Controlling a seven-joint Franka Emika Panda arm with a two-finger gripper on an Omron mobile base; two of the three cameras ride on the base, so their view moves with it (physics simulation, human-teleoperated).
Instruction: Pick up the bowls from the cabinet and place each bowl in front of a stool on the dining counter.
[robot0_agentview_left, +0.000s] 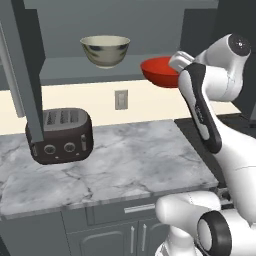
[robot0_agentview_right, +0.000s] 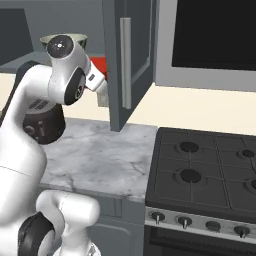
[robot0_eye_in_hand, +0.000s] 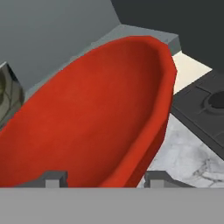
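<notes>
The white arm (robot0_agentview_left: 210, 120) is raised from its base at the lower right of the left base view, bent at the elbow, and its hand is reached up and forward to shelf height. In the right base view the wrist (robot0_agentview_right: 95, 80) is seen turned toward the open cabinet. In the hand view the gripper (robot0_eye_in_hand: 103, 177) is set astride the rim of the red bowl (robot0_eye_in_hand: 87, 122), one dark fingertip (robot0_eye_in_hand: 52, 178) inside the rim and the other outside, the jaws partly closed on it.

We see grey cabinet shelf (robot0_agentview_left: 75, 70) carrying cream bowl (robot0_agentview_left: 105, 50), red bowl (robot0_agentview_left: 159, 71) beside it; marble surface (robot0_agentview_left: 125, 160) below bears toaster (robot0_agentview_left: 60, 136).
</notes>
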